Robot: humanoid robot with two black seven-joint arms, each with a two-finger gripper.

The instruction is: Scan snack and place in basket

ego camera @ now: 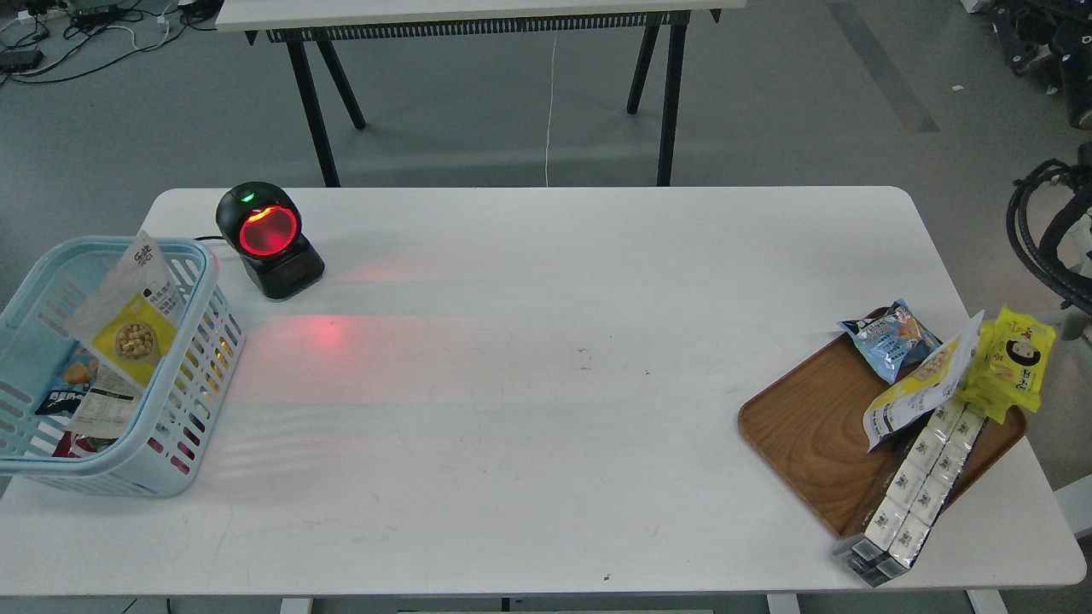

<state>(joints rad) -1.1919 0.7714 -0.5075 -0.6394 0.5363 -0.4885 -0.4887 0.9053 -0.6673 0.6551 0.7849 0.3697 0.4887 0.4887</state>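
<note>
The snack (128, 320), a small pouch with a white top, a yellow lower part and a round picture of pale beans, leans inside the light blue basket (189, 388) at the table's left end. It rests against the basket's right wall, on top of other packs. No gripper holds it. My left gripper is out of view. My right arm's cables (1045, 243) show at the right edge. A dark shape at the top right corner may be my right gripper (1036, 47); its fingers cannot be made out.
A black scanner (269, 239) with a glowing red window stands behind the basket and casts red light on the white table (546, 426). A brown wooden tray (810, 435) at the right holds a blue pack, a long yellow-white pouch, a bright yellow cartoon-face pack and a white box row.
</note>
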